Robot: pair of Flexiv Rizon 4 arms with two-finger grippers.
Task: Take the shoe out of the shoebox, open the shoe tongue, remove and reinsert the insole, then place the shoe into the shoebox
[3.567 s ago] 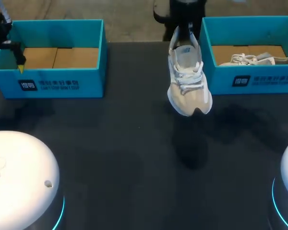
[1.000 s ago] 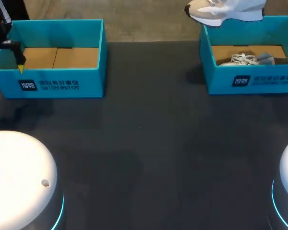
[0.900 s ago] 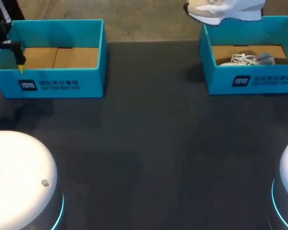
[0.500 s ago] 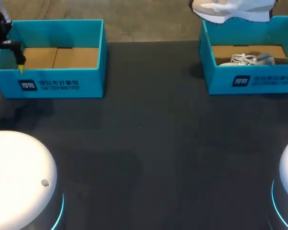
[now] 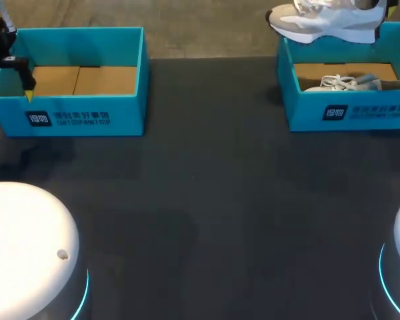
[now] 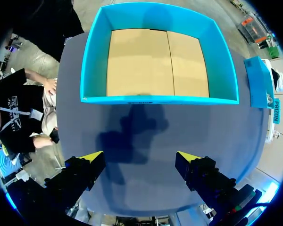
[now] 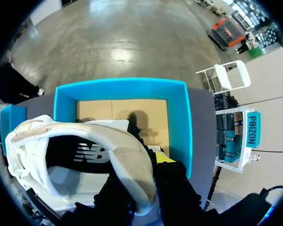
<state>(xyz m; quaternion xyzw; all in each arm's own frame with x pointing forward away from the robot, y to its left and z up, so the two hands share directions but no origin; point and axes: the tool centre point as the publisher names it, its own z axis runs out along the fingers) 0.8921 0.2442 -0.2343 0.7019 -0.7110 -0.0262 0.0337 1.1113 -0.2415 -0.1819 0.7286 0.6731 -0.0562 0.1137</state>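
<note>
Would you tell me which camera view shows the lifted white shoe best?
The right wrist view: the white shoe fills it, its heel collar clamped in the right gripper above the blue shoebox. The head view shows only its side, cut off at the edge. The left wrist view shows none of it.

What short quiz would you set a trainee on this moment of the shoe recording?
1. True or false: the left claw is open and holds nothing.
2. Where is the shoe that the right claw grips?
A. clamped in the left claw as well
B. in the air above the right box
C. lying flat inside the right box
3. Fill in: inside the right box lies ___ other shoe.

Key: 1 true; 2 B; 3 one.
</note>
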